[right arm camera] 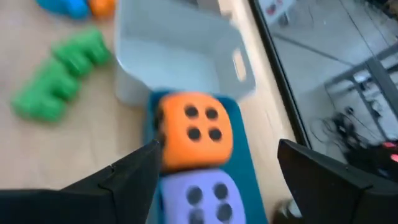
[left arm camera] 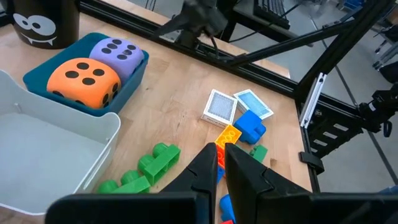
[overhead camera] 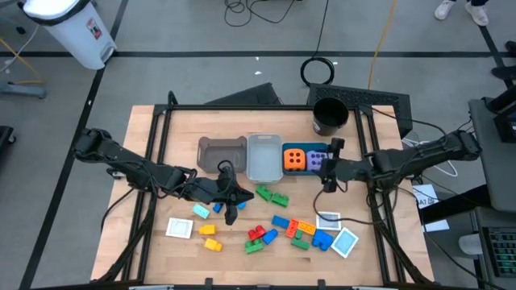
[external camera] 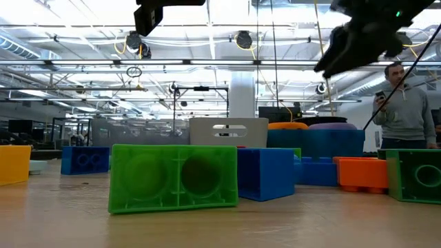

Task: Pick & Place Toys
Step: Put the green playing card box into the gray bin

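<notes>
Orange dotted cube [right arm camera: 193, 130] in teal bin [overhead camera: 288, 171], right tool [right arm camera: 217, 177] spread empty above, left tool [left arm camera: 221, 163] closed empty.

Bright, even light falls from overhead lamps — the low view shows long strip ceiling lights [external camera: 242, 39] glaring among the rafters. Shadows on the desk [overhead camera: 161, 161] are soft and short. The right wrist view is smeared by motion blur: the orange cube [right arm camera: 193, 130] and purple cube [right arm camera: 205, 196] have fuzzy edges. In the low view the nearest green brick [external camera: 173, 177] is sharp — the hall behind reads no sharper
</notes>
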You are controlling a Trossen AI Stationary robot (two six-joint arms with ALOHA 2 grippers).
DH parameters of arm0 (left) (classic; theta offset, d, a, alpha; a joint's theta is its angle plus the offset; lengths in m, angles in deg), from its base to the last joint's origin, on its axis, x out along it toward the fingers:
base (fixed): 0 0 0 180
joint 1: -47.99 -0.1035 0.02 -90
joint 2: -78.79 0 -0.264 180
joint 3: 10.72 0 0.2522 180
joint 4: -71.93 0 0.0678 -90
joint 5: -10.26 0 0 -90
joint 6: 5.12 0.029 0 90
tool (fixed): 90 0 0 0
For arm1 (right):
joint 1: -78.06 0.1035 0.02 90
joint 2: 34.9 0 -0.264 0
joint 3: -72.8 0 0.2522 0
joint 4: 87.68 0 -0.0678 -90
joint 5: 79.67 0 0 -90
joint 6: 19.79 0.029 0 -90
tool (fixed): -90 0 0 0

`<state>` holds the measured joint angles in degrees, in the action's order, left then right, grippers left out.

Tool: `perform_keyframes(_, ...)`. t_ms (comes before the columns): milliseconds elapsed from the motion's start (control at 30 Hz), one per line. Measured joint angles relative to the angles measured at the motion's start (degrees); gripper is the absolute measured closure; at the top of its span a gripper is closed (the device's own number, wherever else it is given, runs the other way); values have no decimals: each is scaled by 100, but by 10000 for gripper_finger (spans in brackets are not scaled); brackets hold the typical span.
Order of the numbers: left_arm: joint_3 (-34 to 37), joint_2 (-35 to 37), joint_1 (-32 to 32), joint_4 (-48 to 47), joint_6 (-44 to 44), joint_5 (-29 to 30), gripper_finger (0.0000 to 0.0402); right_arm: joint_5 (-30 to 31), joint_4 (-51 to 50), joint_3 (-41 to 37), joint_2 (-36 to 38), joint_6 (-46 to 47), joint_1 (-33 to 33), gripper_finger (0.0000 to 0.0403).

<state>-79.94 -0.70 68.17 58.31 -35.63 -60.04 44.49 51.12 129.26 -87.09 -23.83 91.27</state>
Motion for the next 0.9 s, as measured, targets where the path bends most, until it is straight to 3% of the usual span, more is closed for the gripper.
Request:
perform_keyframes(233,0,0,2,3,20,69,366,-1326,324,0,445,836,690,94)
perform_keyframes(467,0,0,2,4,-4,197,366,-2435,1069,-165,302,1763,1530,82)
perform_keyframes(633,0,0,2,3,-25,419,366,-3401,2989,-440,-34,1994,1918,70)
perform_keyframes(800,0,0,2,-20,113,489,366,-3743,5112,-836,-371,1820,2195,72)
perform_keyframes(900,2,0,3,-23,155,489,366,-3697,5499,-971,-612,1821,2467,76)
